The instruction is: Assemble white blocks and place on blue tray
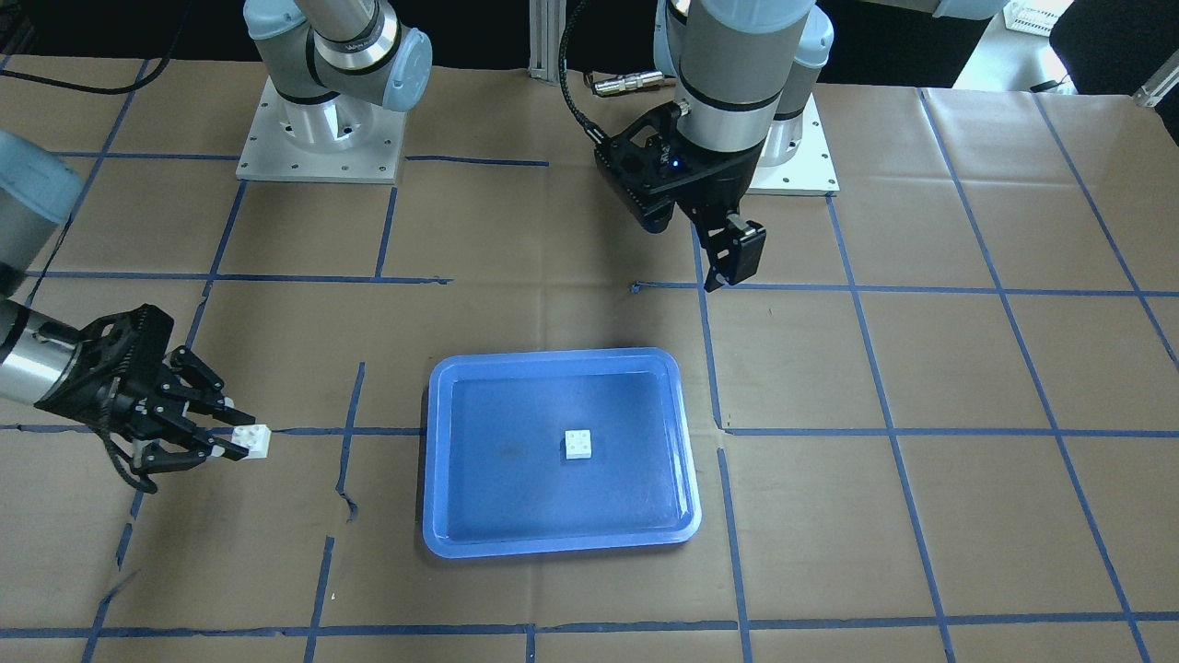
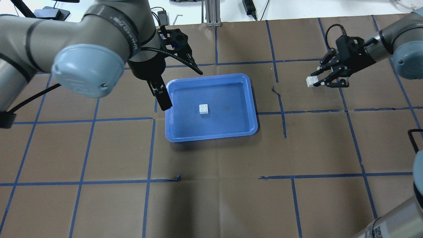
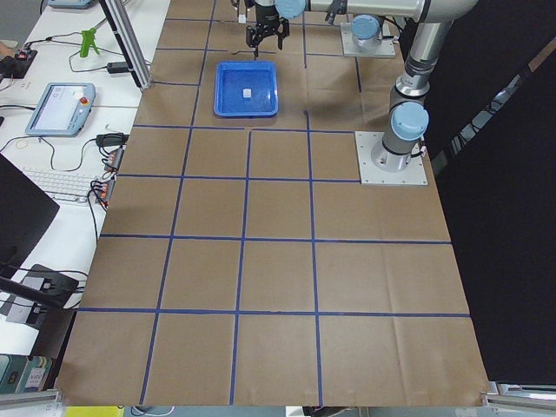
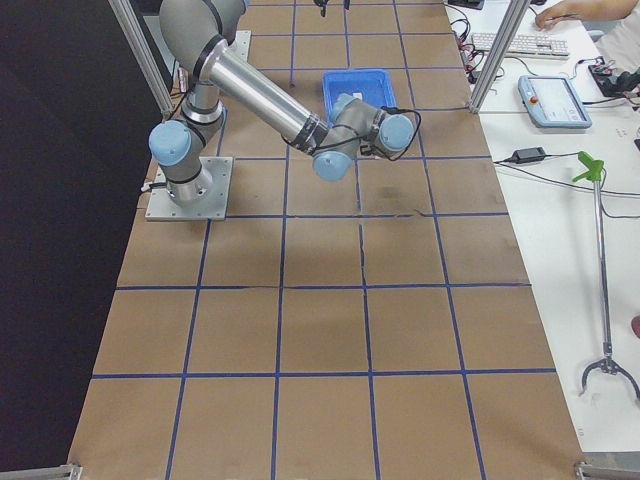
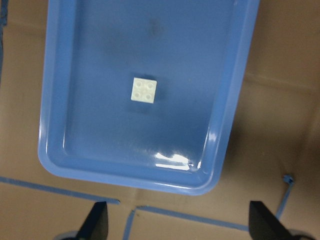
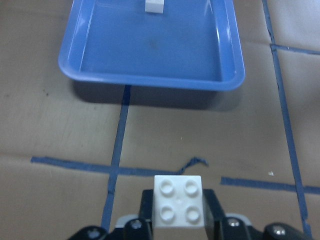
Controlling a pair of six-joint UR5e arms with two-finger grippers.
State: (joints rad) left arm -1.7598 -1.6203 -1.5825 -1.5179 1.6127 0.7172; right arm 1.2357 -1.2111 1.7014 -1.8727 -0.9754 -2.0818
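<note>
The blue tray [image 1: 553, 361] lies mid-table, also in the overhead view [image 2: 211, 77] and both wrist views [image 5: 227, 125] [image 6: 150, 80]. One white block [image 1: 578, 445] sits studs-up on its floor [image 2: 204, 108] [image 5: 144, 90] [image 6: 153, 6]. My right gripper [image 1: 241, 444] is shut on the second white block [image 2: 311, 81] [image 6: 178, 207], held studs-up well above the paper, well off the tray's side. My left gripper [image 2: 183, 90] is open and empty, hovering high by the tray's edge on my left; its fingertips [image 5: 97, 220] stand wide apart.
Brown paper with a blue tape grid [image 1: 857, 290] covers the table. The two arm bases [image 1: 318, 138] [image 1: 792, 147] stand at the robot's side. A torn tape end [image 2: 276, 91] lies between the tray and my right gripper. Desks with a keyboard and a pendant [image 3: 61, 109] flank the table.
</note>
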